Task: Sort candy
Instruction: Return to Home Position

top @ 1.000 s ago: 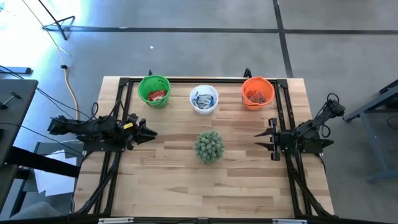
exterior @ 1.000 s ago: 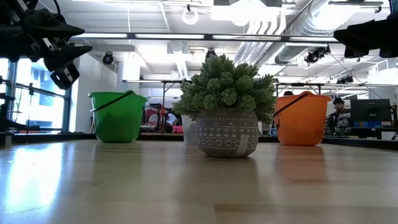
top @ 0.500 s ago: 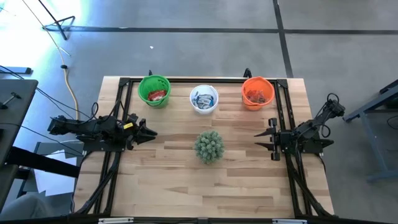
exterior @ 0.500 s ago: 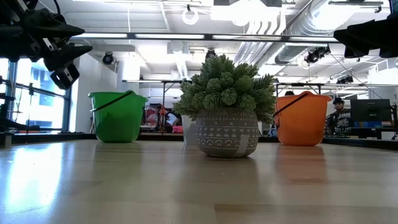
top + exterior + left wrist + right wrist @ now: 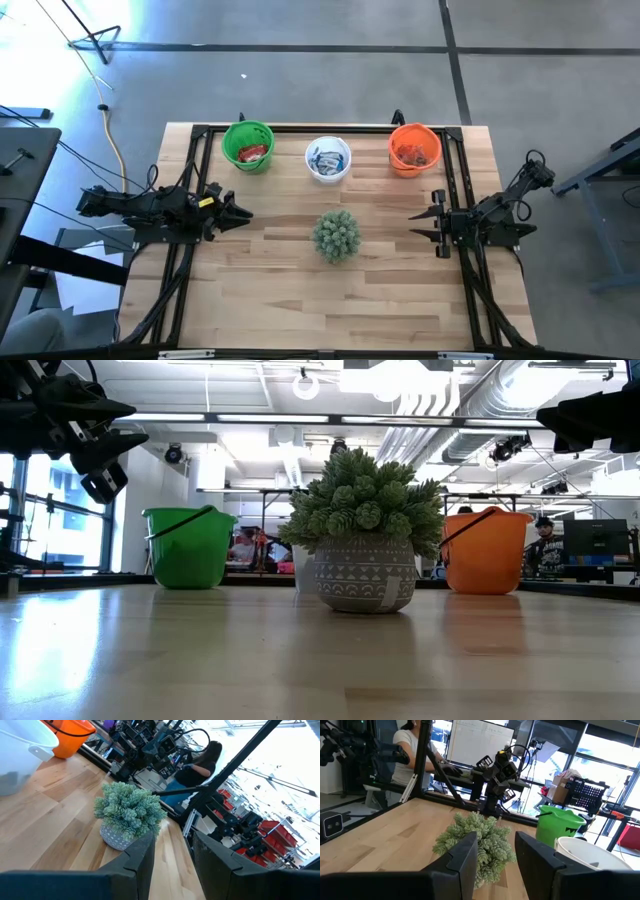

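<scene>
Both arms are held well up at the sides of the worktop (image 5: pixel 300 290), over its black frame rails (image 5: pixel 455 185). The left gripper (image 5: pixel 246 211) sits near the left edge and points inward at the potted plant (image 5: pixel 336 236). Its fingers (image 5: pixel 142 857) are only part open with only air between them, so it holds nothing. The right gripper (image 5: pixel 413 226) mirrors it near the right edge, likewise only part open and empty, and its fingers (image 5: pixel 465 857) frame the same plant from the other side.

Three buckets stand in a row along the far edge. In the green bucket (image 5: pixel 228 138) on the left lies red candy (image 5: pixel 252 152). The white bucket (image 5: pixel 347 155) in the middle holds blue-and-white candy (image 5: pixel 326 161). The orange bucket (image 5: pixel 394 142) on the right holds a further heap of candy (image 5: pixel 413 155), with wrappers too small to make out.

The plant stands alone mid-worktop, on the near side of the white bucket and squarely between the two grippers — well apart from each. In the low view it hides nearly all of the white bucket, with the green and orange ones showing to either side.

Beyond the worktop is a busy workshop — desks, monitors and ceiling pipes. A person (image 5: pixel 205 762) sits at a desk in the left wrist view, and another person (image 5: pixel 412 742) sits behind the frame in the right wrist view.
</scene>
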